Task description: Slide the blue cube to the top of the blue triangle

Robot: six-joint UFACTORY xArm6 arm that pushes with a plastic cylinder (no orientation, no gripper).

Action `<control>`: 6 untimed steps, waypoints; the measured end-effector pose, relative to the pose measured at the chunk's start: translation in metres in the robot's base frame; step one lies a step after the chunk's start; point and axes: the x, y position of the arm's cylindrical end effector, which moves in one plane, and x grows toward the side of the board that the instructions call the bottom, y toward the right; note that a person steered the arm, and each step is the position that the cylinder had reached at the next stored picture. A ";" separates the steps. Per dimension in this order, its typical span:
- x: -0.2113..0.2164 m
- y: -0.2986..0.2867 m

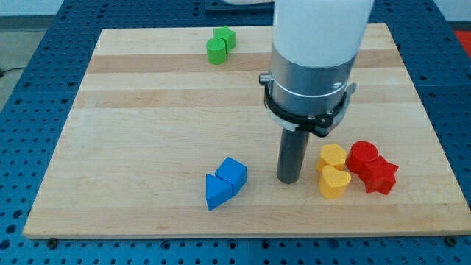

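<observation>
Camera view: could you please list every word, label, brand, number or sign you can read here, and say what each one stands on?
None: no readable text anywhere in this view.
Blue cube, blue triangle: plain faces.
Green blocks, yellow blocks, red blocks: no markings.
Light wooden board, white and grey arm housing, dark rod ending in my tip, right of the blue cube: no label.

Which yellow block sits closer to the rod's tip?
The lower yellow heart block, just right of my tip; the other yellow block lies farther up the view.
</observation>
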 end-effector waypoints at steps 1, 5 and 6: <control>0.005 -0.025; -0.080 0.002; -0.173 0.002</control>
